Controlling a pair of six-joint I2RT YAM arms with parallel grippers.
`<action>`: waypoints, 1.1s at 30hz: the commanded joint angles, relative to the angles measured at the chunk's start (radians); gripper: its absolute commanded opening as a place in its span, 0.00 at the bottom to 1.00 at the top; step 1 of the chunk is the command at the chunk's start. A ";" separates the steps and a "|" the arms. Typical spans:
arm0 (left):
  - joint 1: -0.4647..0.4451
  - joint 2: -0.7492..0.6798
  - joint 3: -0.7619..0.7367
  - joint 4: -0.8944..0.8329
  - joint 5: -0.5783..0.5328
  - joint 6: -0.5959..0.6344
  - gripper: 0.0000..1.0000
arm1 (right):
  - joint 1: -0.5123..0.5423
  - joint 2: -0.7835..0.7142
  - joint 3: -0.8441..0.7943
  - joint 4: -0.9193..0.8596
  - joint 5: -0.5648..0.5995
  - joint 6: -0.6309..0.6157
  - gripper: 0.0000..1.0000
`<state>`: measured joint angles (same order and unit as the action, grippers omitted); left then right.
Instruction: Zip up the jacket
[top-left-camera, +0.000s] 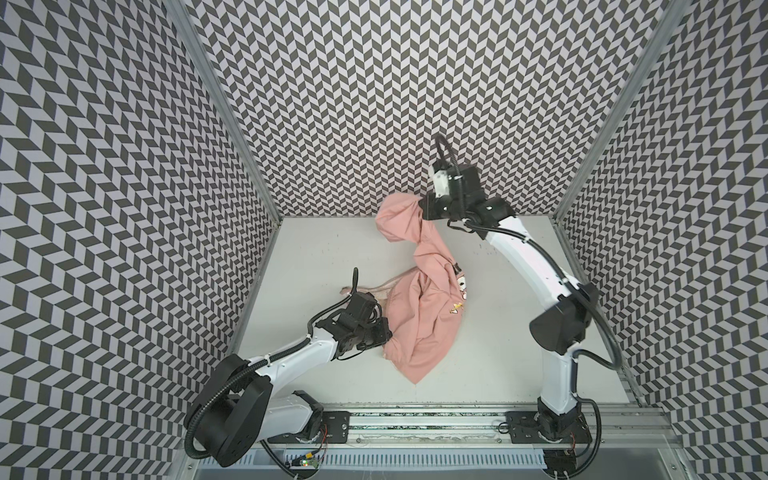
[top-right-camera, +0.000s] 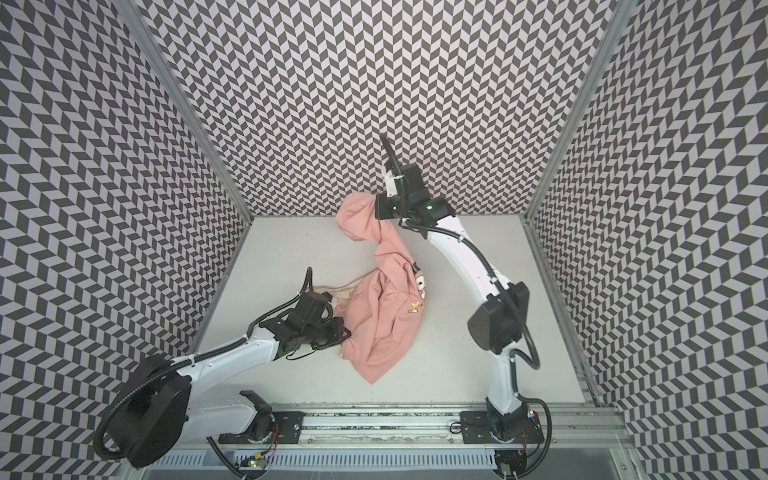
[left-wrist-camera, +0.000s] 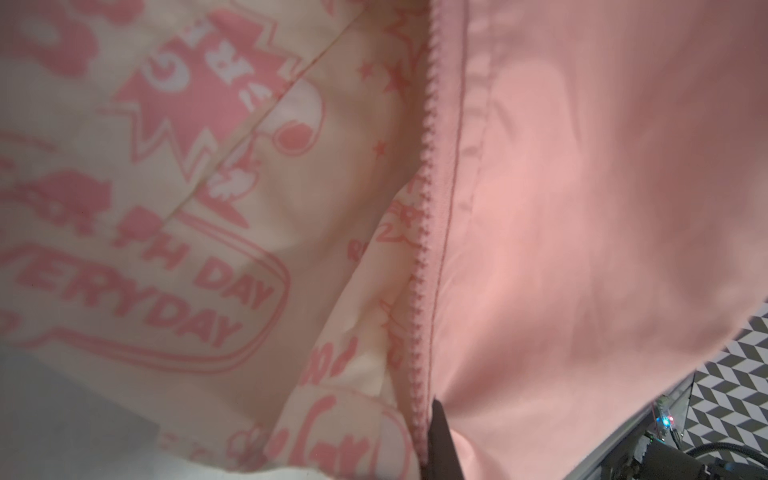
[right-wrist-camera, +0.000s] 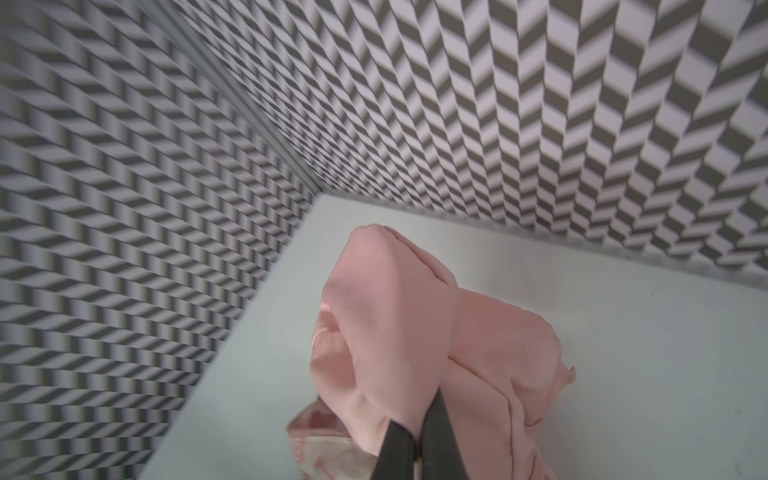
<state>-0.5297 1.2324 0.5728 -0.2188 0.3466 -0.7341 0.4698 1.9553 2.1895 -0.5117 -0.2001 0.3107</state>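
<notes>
The salmon-pink jacket (top-left-camera: 419, 328) (top-right-camera: 382, 328) is stretched between my two grippers in both top views, crumpled, with its cartoon graphic (top-left-camera: 459, 287) facing right. My right gripper (top-left-camera: 422, 208) (top-right-camera: 376, 208) is raised at the back and shut on a bunched pink fold (right-wrist-camera: 395, 324); its fingers (right-wrist-camera: 438, 428) pinch the cloth. My left gripper (top-left-camera: 387, 336) (top-right-camera: 347, 332) is low at the front left, shut on the jacket's front edge beside the open zipper teeth (left-wrist-camera: 424, 232). The cream printed lining (left-wrist-camera: 166, 208) lies open next to the teeth. No zipper slider shows.
Chevron-patterned walls (top-left-camera: 332, 104) enclose the grey table (top-left-camera: 332, 257) on three sides. The right gripper is close to the back wall. A metal rail (top-left-camera: 415, 419) carrying both arm bases runs along the front edge.
</notes>
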 joint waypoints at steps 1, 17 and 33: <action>0.038 -0.063 0.067 -0.078 -0.105 0.023 0.00 | -0.017 -0.078 -0.015 0.202 -0.229 0.076 0.00; 0.111 -0.311 0.294 -0.290 0.018 0.161 0.00 | -0.407 -0.165 -0.028 -0.083 0.008 0.309 0.00; -0.354 0.110 0.241 -0.051 0.182 0.131 0.01 | -0.545 0.105 -0.199 -0.364 0.106 0.246 0.75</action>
<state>-0.8406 1.2697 0.7795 -0.3714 0.4927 -0.5968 -0.0727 2.1307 2.0308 -0.8551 -0.0582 0.5728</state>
